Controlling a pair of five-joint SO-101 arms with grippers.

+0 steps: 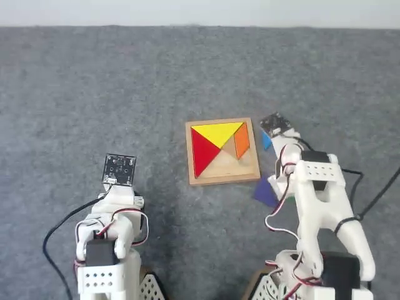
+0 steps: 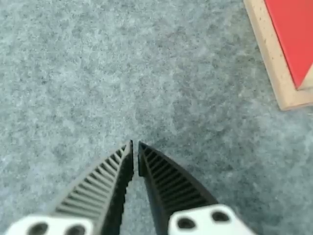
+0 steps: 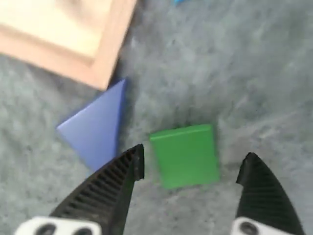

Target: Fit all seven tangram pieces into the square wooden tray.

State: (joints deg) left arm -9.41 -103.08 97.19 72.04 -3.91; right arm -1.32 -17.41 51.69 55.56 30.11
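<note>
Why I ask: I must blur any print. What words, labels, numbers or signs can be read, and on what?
No readable text anywhere.
Wooden tray, red piece, green piece, blue triangle: plain, no print.
Dark wrist board, and the other arm's: any marking too small to read.

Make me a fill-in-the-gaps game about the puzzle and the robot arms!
1. The right gripper is open around the ____ square.
2. The wooden tray holds a yellow piece, an orange piece and a ____ piece.
3. Open or shut? The left gripper, over the grey carpet, is ____.

Missing words: green; red; shut.
</note>
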